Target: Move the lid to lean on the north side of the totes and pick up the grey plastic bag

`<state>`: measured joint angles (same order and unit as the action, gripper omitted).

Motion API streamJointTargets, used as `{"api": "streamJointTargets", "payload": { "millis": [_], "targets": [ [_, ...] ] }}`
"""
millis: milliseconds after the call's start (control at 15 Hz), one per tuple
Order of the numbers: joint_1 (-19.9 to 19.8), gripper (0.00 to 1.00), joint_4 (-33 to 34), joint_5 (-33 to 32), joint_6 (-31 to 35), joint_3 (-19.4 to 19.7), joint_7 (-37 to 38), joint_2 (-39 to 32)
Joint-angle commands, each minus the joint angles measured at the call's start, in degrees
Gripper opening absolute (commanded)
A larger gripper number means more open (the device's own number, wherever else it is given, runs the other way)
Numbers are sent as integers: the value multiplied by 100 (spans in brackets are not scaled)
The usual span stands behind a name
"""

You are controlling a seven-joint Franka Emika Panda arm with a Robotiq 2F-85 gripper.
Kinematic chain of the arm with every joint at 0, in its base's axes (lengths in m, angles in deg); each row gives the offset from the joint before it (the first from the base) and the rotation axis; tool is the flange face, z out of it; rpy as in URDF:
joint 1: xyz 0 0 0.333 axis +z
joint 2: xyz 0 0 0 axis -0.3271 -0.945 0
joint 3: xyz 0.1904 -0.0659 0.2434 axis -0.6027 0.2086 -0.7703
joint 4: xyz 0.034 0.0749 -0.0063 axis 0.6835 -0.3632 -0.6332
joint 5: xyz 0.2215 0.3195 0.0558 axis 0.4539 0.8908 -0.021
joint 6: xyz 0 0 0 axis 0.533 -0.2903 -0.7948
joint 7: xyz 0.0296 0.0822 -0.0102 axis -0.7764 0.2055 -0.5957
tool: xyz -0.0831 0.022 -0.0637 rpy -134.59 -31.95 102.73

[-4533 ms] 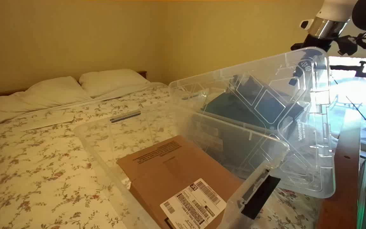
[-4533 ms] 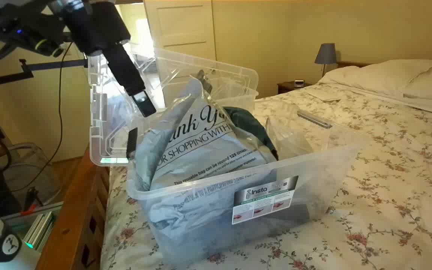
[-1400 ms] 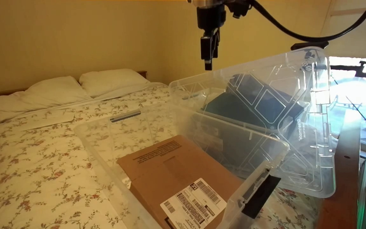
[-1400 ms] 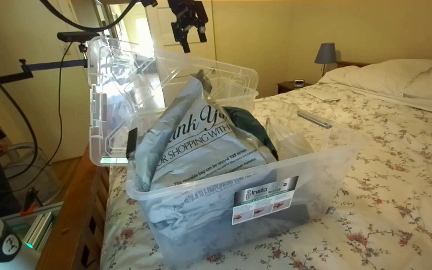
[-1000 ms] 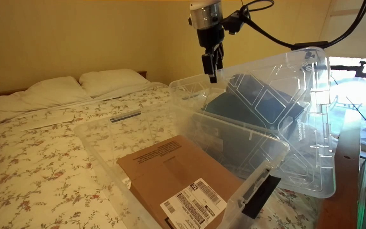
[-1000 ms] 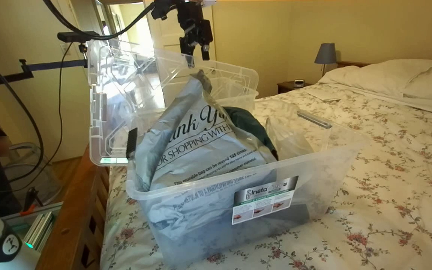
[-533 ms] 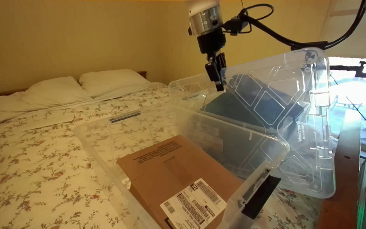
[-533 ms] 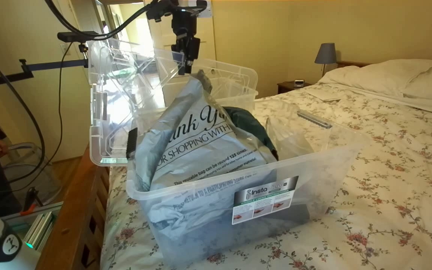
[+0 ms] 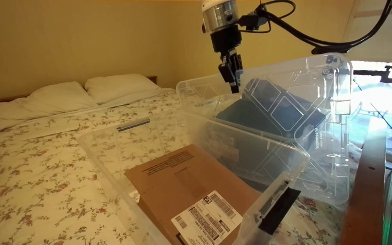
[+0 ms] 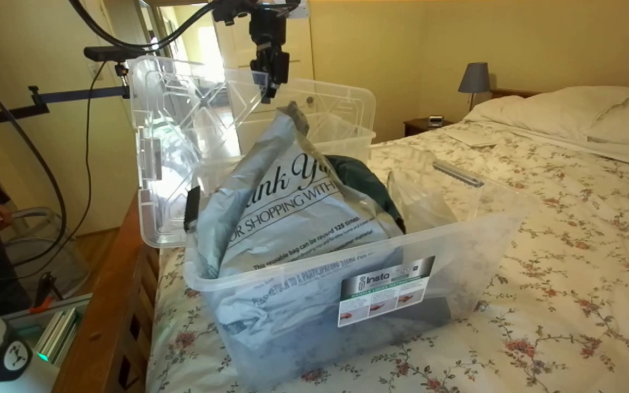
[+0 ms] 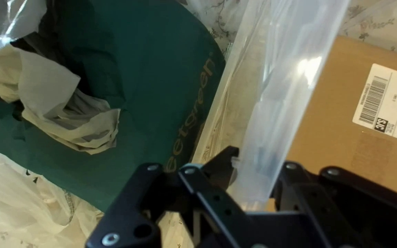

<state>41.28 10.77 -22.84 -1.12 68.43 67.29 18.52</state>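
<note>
Now my gripper (image 11: 257,167) pinches the clear lid (image 11: 288,96) by its upper edge, and pivoting there, the lid could snag the grey plastic shopping bag (image 10: 292,218), in an exterior view at the gripper's six o'clock.

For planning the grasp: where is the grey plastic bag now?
In an exterior view, the grey plastic bag stands in the left part of the labelled tote, in front of the green bag.

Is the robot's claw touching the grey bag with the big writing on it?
Apart. In an exterior view, a small gap shows plainly between the gripper and the peak of the grey bag.
</note>
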Motion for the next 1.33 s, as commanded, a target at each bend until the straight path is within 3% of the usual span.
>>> {"api": "streamJointTargets", "payload": {
  "millis": [0, 267, 733, 800, 933, 1200, 1267],
  "targets": [
    [286, 5, 814, -224, -248, 50, 70, -1],
    [715, 5, 1702, -946, -157, 25, 16, 63],
    [1824, 5, 3264, -2558, -230, -58, -529, -54],
    [1538, 21, 2526, -2057, -15, -41, -121, 192],
    [1767, 21, 2795, -2299, -67, -44, -258, 179],
    [1779, 21, 2904, -2354, -111, -28, -373, 95],
    [1773, 5, 2906, -2360, -111, -25, -375, 74]
  ]
}}
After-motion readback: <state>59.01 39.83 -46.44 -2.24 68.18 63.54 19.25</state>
